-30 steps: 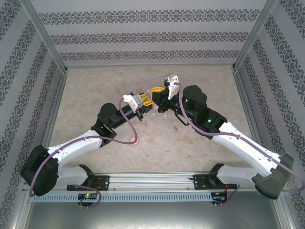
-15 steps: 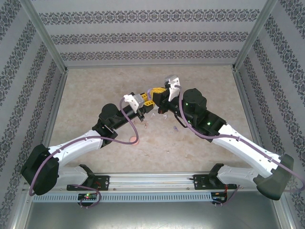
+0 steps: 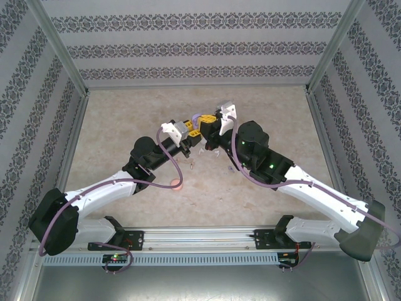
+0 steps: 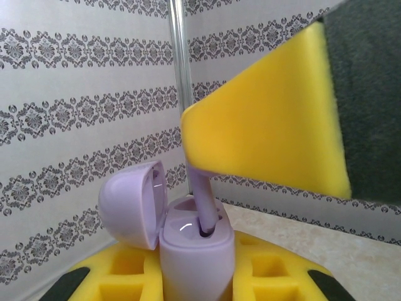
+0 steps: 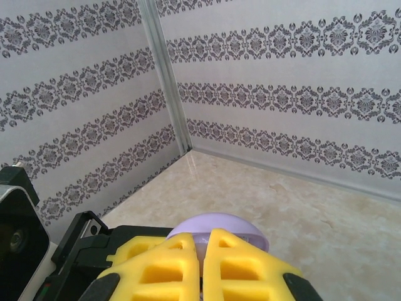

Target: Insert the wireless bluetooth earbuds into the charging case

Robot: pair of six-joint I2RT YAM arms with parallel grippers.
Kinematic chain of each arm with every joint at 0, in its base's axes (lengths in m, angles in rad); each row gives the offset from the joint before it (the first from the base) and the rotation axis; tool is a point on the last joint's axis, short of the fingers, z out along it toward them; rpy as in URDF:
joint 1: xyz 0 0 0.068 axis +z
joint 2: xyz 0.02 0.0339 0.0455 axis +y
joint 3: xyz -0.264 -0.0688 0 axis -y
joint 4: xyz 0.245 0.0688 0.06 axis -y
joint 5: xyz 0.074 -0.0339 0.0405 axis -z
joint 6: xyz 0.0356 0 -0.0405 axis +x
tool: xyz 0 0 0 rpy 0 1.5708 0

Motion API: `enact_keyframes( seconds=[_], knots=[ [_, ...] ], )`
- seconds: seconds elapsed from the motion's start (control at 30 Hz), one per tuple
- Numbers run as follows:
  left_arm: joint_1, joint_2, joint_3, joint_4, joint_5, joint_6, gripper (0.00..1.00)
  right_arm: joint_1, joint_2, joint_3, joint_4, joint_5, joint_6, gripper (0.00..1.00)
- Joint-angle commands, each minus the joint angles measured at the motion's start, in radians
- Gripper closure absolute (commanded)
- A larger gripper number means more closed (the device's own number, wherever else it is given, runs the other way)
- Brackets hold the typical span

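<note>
Lilac plastic charging case (image 4: 194, 251) stands upright, clamped low down between the yellow fingers (image 4: 106, 263) of the left gripper (image 4: 197, 276), whose jaws are closed on it. Its domed lid (image 4: 128, 204) is swung open to the left. In the right-hand socket sits the stem of a lilac earbud (image 4: 203, 204). The earbud's upper part is pinched in the closed jaws of the right gripper (image 5: 202, 251), which reaches in from the right above the case.

Below lies a pale beige marbled tabletop (image 3: 125, 113). A small pinkish round object (image 3: 177, 185) rests on it beside the left forearm, and a few tiny white pieces (image 3: 202, 150) lie near the meeting grippers. White walls with dark damask bands (image 3: 188, 44) enclose three sides, and an aluminium post (image 4: 178, 63) stands in the corner.
</note>
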Motion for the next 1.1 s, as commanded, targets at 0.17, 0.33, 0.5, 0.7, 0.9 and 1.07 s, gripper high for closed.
enact_keyframes(
  seconds=[0.17, 0.33, 0.5, 0.7, 0.9, 1.07],
  knots=[
    [0.003, -0.002, 0.039, 0.154, -0.048, -0.020, 1.00, 0.046, 0.059, 0.013, -0.130, -0.014, -0.022, 0.96],
    [0.002, 0.004, 0.044, 0.138, -0.050, -0.016, 1.00, 0.067, 0.088, 0.049, -0.181, 0.048, -0.018, 0.96],
    [0.002, 0.015, 0.037, 0.136, -0.059, -0.015, 1.00, 0.077, 0.098, 0.057, -0.209, 0.102, 0.006, 0.93],
    [0.002, 0.031, 0.033, 0.138, -0.067, -0.024, 1.00, 0.079, 0.113, 0.077, -0.238, 0.142, 0.042, 0.87],
    [0.002, 0.054, 0.017, 0.161, -0.071, -0.040, 1.00, 0.078, 0.145, 0.117, -0.281, 0.162, 0.074, 0.84],
    [0.001, 0.075, 0.005, 0.183, -0.081, -0.054, 1.00, 0.078, 0.167, 0.126, -0.295, 0.178, 0.106, 0.77]
  ],
)
